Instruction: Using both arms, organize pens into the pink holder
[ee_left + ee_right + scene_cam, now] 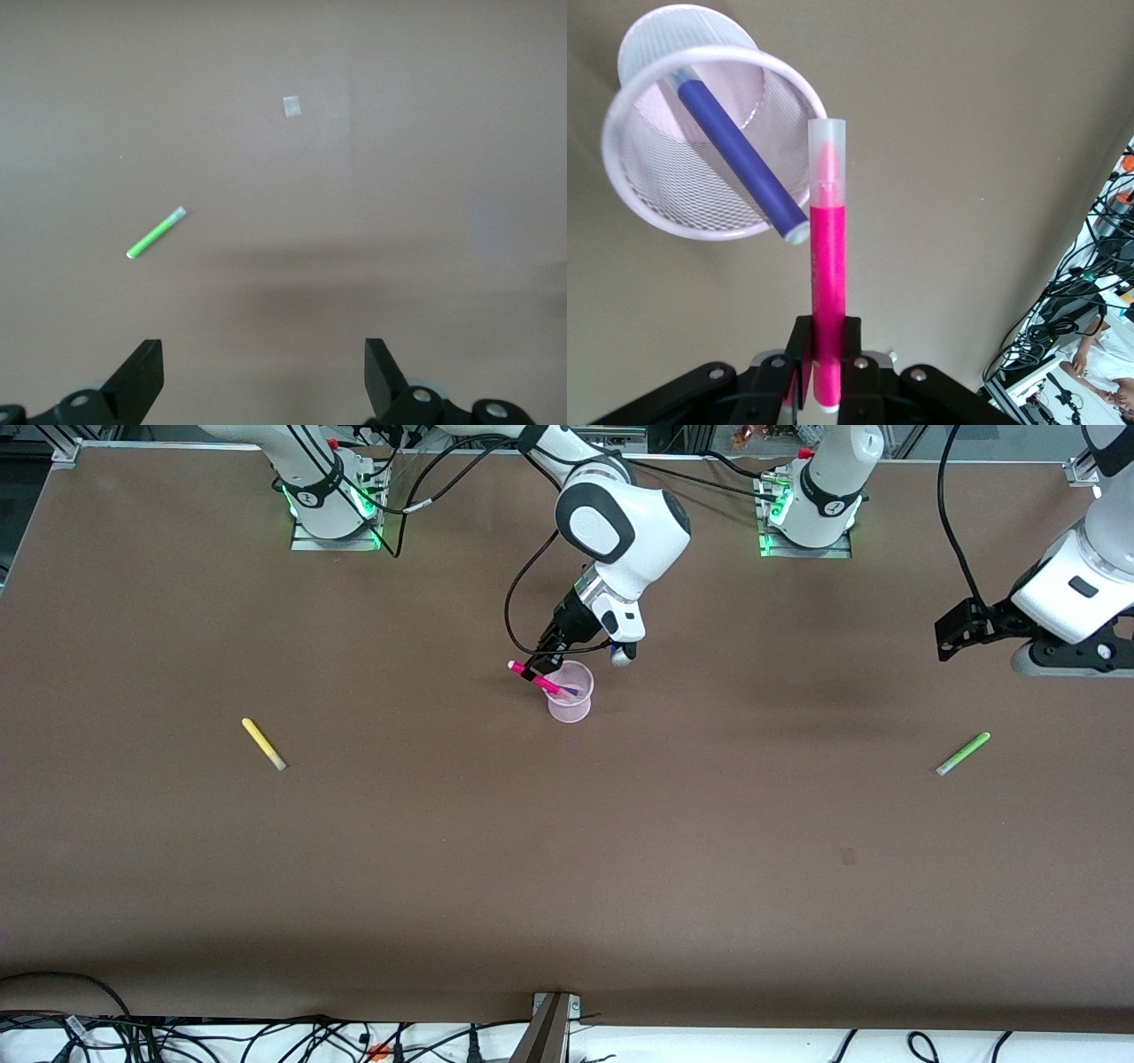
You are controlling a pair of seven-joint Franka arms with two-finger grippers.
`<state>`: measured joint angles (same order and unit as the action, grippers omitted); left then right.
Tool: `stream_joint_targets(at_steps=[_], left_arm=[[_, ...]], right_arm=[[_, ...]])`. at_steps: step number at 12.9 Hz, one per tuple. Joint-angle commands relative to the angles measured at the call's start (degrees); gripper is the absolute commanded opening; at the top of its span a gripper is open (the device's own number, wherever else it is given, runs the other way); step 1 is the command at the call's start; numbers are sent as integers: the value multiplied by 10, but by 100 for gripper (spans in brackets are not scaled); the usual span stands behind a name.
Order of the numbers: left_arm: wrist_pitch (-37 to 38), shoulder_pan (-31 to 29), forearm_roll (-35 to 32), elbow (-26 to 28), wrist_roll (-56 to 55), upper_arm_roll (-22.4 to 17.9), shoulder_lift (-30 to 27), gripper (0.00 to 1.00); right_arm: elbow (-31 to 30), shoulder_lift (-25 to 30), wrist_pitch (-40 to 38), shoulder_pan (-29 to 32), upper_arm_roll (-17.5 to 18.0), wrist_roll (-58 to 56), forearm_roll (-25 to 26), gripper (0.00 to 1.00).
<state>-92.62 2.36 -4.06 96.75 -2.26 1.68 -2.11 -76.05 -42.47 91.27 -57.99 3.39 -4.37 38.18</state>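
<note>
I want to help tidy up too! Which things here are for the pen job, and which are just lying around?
For the job: pink holder with purple pen inside; magenta pen in right gripper; yellow pen; green pen below the open left gripper.

Just lying about: scrap of tape; cables along the table edge.

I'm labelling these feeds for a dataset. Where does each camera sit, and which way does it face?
Front view: high across the table, facing both arms; shows the right hand holding the magenta pen over the pink holder.
Left wrist view: on the left arm, looking down past its open fingers at the green pen.
Right wrist view: on the right arm, looking along its held pen into the holder.
The front view shares the green pen with the left wrist view, and the holder with the right.
</note>
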Motion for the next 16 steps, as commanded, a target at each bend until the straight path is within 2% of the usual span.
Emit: stream_joint_targets(at_steps=[1,8,9,10,11,12,13,14,16], left_arm=[[-23,5,12,34,-5,-8,-20,100],[-32,3,31,26,-5,-5,-18,100],[-31,7,31,21,-5,-4,-9,100],[-32,10,31,21,-5,-4,-7,100],[-35,11,32,21,-5,-4,-3,100],[-38,12,32,19,-4,-2,5,100],[-39,11,32,13,-4,0,13,100],[-39,11,32,11,-4,1,21,100],[-46,12,32,2,-5,2,24,100]], right_arm=[[20,-13,-10,-8,-6,5,11,0],[20,-23,-4,-19,-6,39,19,0],[20,-24,-4,-20,-6,39,19,16],[20,-24,-6,-20,-6,39,19,37],[20,-23,-7,-20,-7,39,19,42],[27,-19,-10,-18,-8,34,19,68],[35,-16,-14,-15,-11,29,18,89],[50,-9,-27,-13,-15,19,16,97],[78,-6,-67,-10,-20,-30,13,99]])
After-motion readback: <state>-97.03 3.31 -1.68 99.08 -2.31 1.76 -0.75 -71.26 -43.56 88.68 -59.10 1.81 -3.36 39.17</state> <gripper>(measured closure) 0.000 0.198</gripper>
